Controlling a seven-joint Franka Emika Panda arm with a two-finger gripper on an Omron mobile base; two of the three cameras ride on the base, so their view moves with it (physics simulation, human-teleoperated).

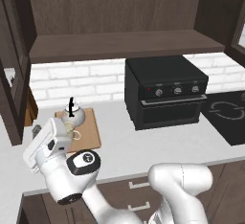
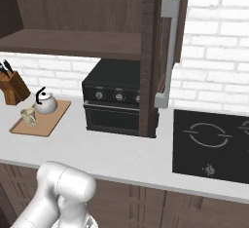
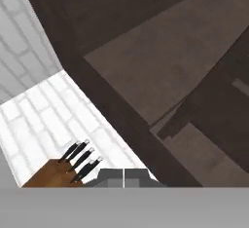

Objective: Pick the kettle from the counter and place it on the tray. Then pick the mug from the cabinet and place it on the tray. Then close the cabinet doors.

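The white-grey kettle (image 2: 45, 104) with its black handle stands on the wooden tray (image 2: 48, 120) at the left of the counter (image 2: 121, 149). In front of it on the tray stands the beige mug (image 2: 28, 116). In the left base view my hand partly covers the mug (image 1: 75, 134), with the kettle (image 1: 74, 115) behind it. My gripper (image 1: 36, 130) hovers left of the tray (image 1: 88, 132), shut and holding nothing. Its tips (image 3: 124, 177) touch and point up at the cabinet (image 3: 160, 66). The cabinet doors stand open: left door (image 1: 12, 74), right door (image 2: 163, 51). The cabinet shelf (image 1: 124, 43) is bare.
A wooden knife block (image 2: 12, 88) stands behind the tray against the white brick wall, also seen as the knife block (image 3: 58, 173). A black toaster oven (image 1: 165, 91) sits mid-counter. A black cooktop (image 2: 214, 144) lies at the right. The right door's silver handle (image 2: 168, 51) juts over the counter.
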